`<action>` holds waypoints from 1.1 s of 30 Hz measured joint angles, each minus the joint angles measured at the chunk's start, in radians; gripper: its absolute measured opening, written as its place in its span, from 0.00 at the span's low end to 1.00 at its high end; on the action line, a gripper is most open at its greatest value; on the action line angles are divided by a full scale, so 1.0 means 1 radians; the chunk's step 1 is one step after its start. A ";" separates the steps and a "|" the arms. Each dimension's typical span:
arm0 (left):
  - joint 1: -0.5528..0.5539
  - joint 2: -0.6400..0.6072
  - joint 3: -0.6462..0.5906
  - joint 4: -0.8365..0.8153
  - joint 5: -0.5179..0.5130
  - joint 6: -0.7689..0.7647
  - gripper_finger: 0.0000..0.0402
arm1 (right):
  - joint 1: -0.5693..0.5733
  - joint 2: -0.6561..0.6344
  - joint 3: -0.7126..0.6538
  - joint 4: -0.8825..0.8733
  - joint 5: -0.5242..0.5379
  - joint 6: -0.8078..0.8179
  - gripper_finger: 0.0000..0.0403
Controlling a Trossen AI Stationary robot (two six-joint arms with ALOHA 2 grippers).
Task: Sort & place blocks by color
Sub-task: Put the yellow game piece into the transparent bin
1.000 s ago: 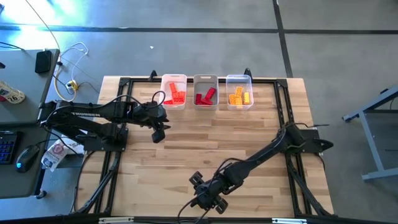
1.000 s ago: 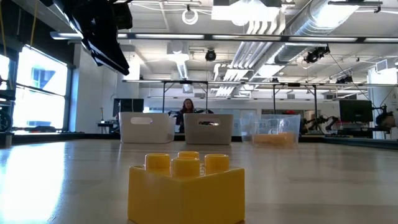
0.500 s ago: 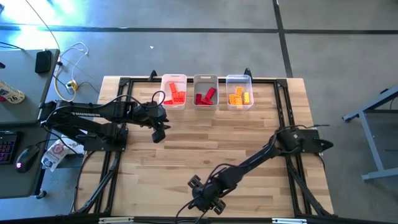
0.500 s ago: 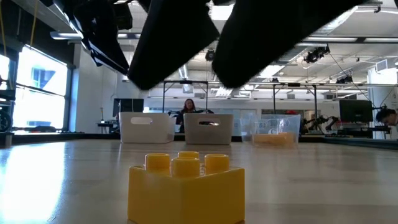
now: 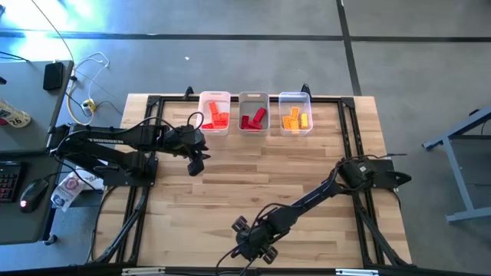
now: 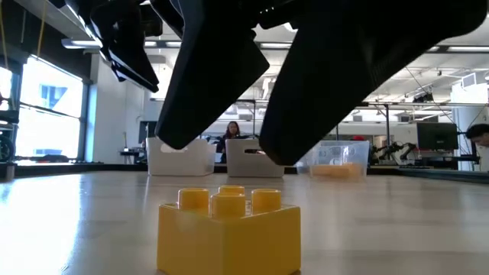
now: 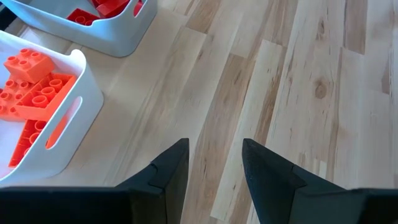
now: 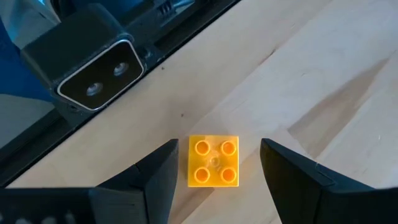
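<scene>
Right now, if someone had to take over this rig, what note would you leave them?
Right end effector: open, empty, poised over the last loose yellow block at the table's near edge, one finger on each side, not touching.
Left end effector: open, empty, parked above bare wood near the orange-red bin.
Done: orange-red blocks in the left bin, red blocks in the middle bin, yellow blocks in the right bin.
Left: lower, close on the yellow block, carry it to the right bin and release.
</scene>
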 joint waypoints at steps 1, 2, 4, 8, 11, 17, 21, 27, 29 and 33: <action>0.000 0.000 0.000 0.000 0.000 0.000 0.34 | 0.000 0.000 -0.004 0.007 0.000 0.000 0.53; 0.000 0.000 0.000 0.000 0.000 0.000 0.34 | 0.000 0.000 -0.009 0.013 0.000 0.000 0.53; 0.000 0.000 0.000 0.000 0.000 0.000 0.34 | -0.001 0.000 -0.025 0.023 0.001 0.001 0.53; 0.000 0.000 0.000 0.000 0.000 0.000 0.34 | -0.002 0.000 -0.055 0.040 0.010 0.003 0.53; 0.000 0.000 0.000 0.000 0.000 0.000 0.34 | -0.002 0.000 -0.059 0.063 0.029 0.003 0.53; 0.000 0.000 0.000 0.000 0.000 0.000 0.34 | -0.008 0.000 -0.059 0.074 0.025 0.003 0.53; 0.000 0.000 0.000 0.000 0.000 0.000 0.34 | -0.008 0.002 -0.059 0.074 0.000 0.029 0.53; 0.000 0.000 0.000 0.000 0.000 0.000 0.34 | -0.008 0.051 -0.057 0.097 -0.022 0.049 0.53; 0.000 0.000 0.000 0.000 0.000 0.000 0.34 | -0.009 0.059 -0.055 0.105 -0.025 0.050 0.53; 0.000 0.000 0.000 -0.001 0.000 0.000 0.34 | -0.008 0.059 -0.055 0.103 -0.021 0.059 0.52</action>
